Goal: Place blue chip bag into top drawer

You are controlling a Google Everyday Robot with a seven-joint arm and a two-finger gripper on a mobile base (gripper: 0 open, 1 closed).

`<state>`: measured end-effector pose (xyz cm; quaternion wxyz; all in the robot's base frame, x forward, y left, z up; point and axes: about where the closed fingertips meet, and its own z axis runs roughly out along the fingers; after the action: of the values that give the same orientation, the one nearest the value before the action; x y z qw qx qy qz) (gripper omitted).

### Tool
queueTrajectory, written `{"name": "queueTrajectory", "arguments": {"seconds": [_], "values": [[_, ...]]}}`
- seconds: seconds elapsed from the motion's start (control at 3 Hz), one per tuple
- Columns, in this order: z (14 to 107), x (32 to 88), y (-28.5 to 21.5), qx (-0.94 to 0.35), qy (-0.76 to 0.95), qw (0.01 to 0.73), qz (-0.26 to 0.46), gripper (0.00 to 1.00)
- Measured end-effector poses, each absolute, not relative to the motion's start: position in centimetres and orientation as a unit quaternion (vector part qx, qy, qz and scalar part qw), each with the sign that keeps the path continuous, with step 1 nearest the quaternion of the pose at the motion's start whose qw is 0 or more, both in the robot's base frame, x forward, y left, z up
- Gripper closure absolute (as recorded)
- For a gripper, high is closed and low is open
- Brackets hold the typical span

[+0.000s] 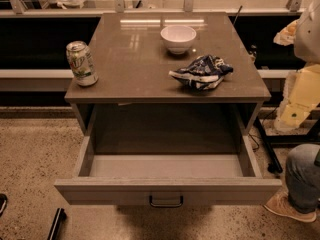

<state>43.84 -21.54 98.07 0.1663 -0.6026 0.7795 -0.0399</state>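
Observation:
The blue chip bag (202,71) lies crumpled on the tabletop (135,59), towards the front right, just in front of the white bowl (178,38). The top drawer (167,190) is pulled fully open below the tabletop. Its inside is empty, and a small dark handle (166,202) sits at the centre of its front panel. My open gripper is in view at right, and nothing holds the bag.
A green-and-silver soda can (82,63) stands at the table's front left corner. A person's jeans-clad knee and shoe (300,184) are at the right of the drawer. My pale yellow gripper hangs at right. Two dark objects (56,224) lie on the floor at bottom left.

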Motion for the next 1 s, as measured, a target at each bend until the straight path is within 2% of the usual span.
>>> {"name": "queueTrajectory", "arguments": {"seconds": [0.33, 1.0], "values": [[98.1, 43.9, -21.5, -0.603, 0.779, 0.166, -0.04, 0.0], [97.1, 49.5, -19.7, -0.617, 0.749, 0.232, -0.066, 0.0]]}}
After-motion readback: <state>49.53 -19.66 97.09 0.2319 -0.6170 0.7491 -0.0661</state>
